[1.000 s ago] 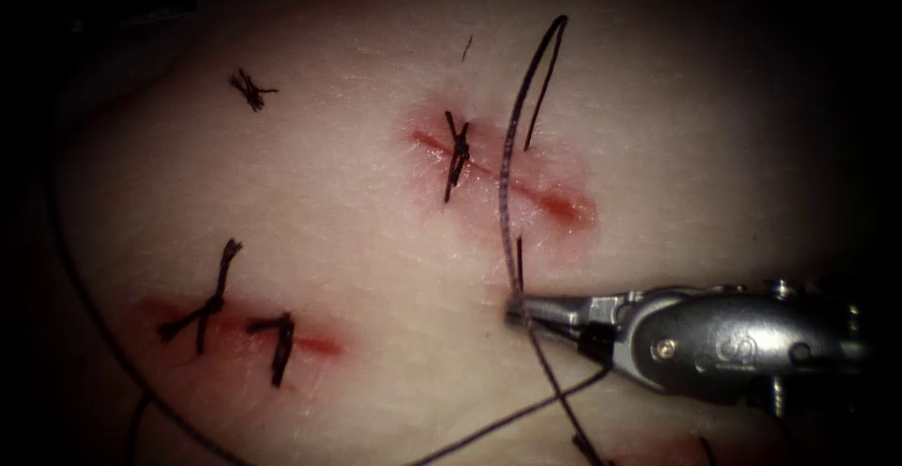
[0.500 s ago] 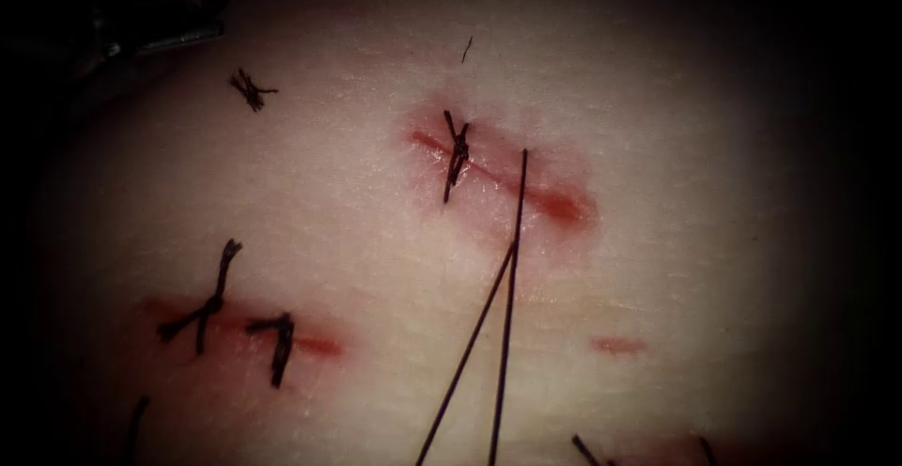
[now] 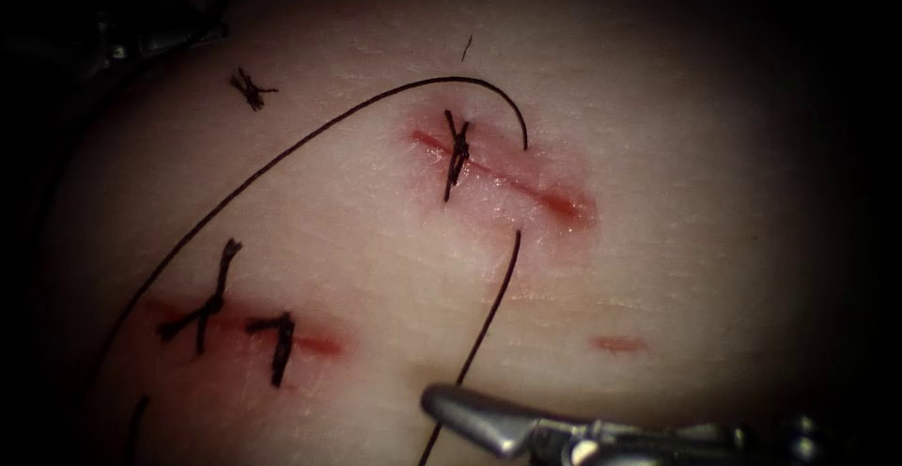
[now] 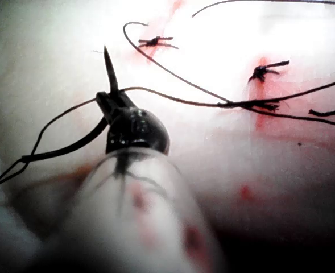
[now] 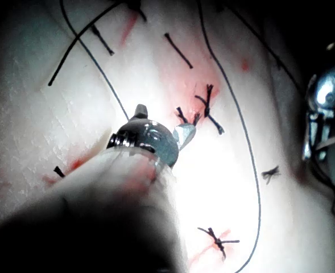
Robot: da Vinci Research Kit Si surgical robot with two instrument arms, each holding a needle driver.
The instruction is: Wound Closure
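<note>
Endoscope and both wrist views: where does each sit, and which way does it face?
Endoscope: above and in front, looking down at the cut in the tissue; the right gripper reaches in from the right.
Left wrist: on the left arm, looking along its shaft at the left gripper, shut on the needle partway along its curve, clear of the tissue.
Right wrist: on the right arm, looking along its shaft at its gripper; hold unclear.
Shared: all show tied stitches and thread.

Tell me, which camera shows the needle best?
The left wrist view: the left tool grips the needle near its point, off the tissue. The other views leave it too dim to tell; the right tool holds nothing.
</note>
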